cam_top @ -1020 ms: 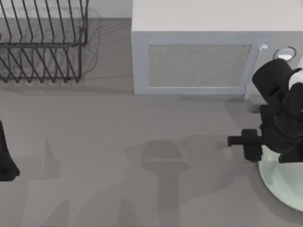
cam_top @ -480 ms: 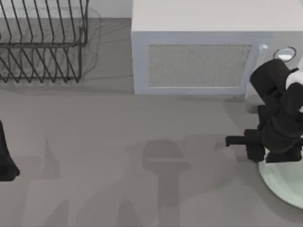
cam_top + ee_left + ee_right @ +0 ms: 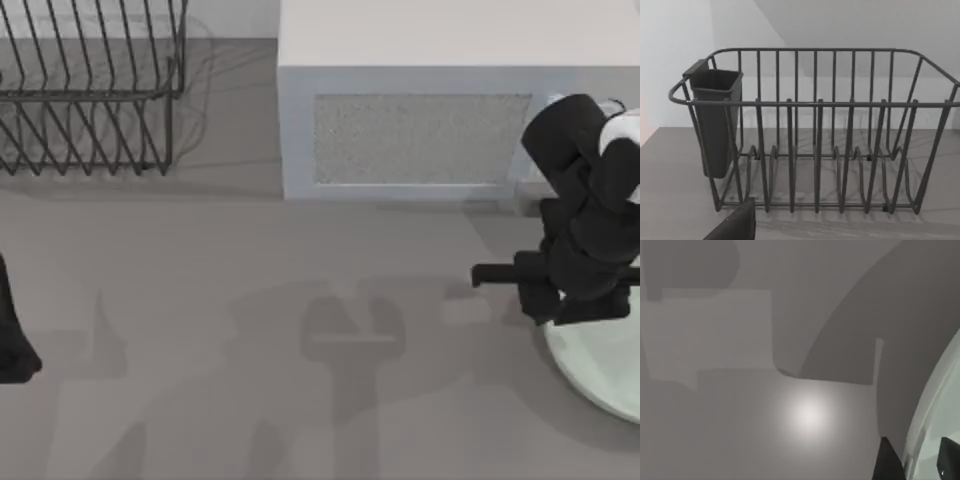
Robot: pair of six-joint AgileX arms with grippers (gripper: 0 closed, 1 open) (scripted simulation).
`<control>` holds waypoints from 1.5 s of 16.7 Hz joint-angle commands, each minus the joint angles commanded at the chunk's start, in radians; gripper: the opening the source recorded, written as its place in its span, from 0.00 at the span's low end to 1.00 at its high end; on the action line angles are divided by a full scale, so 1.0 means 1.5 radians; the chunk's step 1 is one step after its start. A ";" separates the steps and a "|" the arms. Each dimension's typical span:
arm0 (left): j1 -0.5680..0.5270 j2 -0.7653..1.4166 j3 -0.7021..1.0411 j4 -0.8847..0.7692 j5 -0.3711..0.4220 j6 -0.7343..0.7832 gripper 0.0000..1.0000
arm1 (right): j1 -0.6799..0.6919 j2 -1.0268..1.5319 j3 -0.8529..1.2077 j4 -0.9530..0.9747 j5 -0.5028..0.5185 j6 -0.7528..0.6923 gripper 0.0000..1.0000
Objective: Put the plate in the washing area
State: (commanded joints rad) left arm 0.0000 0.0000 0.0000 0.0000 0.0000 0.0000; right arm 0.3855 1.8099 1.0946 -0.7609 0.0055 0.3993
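Right pincer [image 3: 920, 460] grips the plate [image 3: 600, 360] rim at the frame's right edge — it has risen slightly, lifting begun; dish rack [image 3: 90, 90] waits upper left.

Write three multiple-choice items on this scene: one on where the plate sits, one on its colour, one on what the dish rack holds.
1. Where does the plate lie?
A. At the table's right edge, in front of the microwave
B. Inside the dish rack
C. On top of the microwave

2. What colour is the plate?
A. Dark red
B. Pale mint green
C. Black

3. What state is the dish rack in?
A. Tipped on its side
B. Holding the plate
C. Upright with bare slots

Answers:
1. A: the top view shows it flat at the right edge, under the right gripper; the left arm is parked at the left edge.
2. B: its visible rim is pale green against the grey table.
3. C: the left wrist view shows the rack standing, its slots bare, with a cutlery cup hung on one end.
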 joint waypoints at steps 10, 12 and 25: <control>0.000 0.000 0.000 0.000 0.000 0.000 1.00 | -0.007 -0.025 0.463 -0.502 0.000 -0.005 0.00; 0.000 0.000 0.000 0.000 0.000 0.000 1.00 | -0.012 -0.035 0.524 -0.563 0.000 -0.007 0.00; 0.000 0.000 0.000 0.000 0.000 0.000 1.00 | -0.090 0.056 0.676 -0.594 0.024 -0.030 0.00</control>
State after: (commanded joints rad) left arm 0.0000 0.0000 0.0000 0.0000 0.0000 0.0000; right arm 0.2501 1.8933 2.1092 -1.6525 0.0422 0.3543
